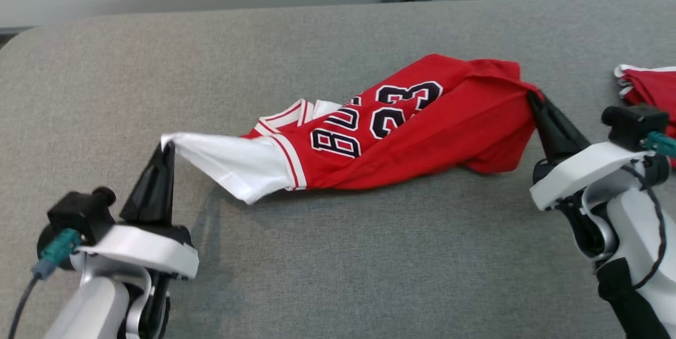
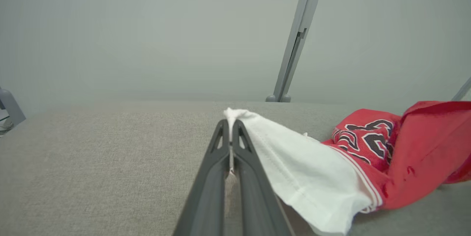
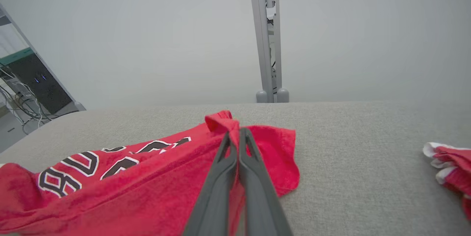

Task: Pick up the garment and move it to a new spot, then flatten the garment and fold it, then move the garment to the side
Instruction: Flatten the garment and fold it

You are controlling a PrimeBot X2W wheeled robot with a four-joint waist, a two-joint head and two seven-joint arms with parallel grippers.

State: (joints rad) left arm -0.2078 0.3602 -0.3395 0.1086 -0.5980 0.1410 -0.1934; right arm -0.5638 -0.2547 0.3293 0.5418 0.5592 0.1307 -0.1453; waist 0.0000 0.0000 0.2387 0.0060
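The garment (image 1: 422, 133) is a red basketball jersey with black-and-white lettering, the number 23 and white sleeves, stretched across the grey table between my two grippers. My left gripper (image 1: 168, 144) is shut on the tip of the white sleeve (image 2: 294, 162), and its closed fingers (image 2: 231, 129) pinch that cloth in the left wrist view. At the far end my right gripper (image 1: 532, 94) is shut on a bunched red edge of the garment (image 3: 147, 177), with its fingertips (image 3: 235, 133) closed on a red fold. The middle of the jersey sags onto the table.
A second red-and-white garment (image 1: 652, 91) lies bunched at the table's right edge, also seen as the second garment (image 3: 450, 162). The grey cloth-covered table (image 1: 338, 254) has free room in front and on the left. A grey post (image 3: 266, 37) stands behind the table's far edge.
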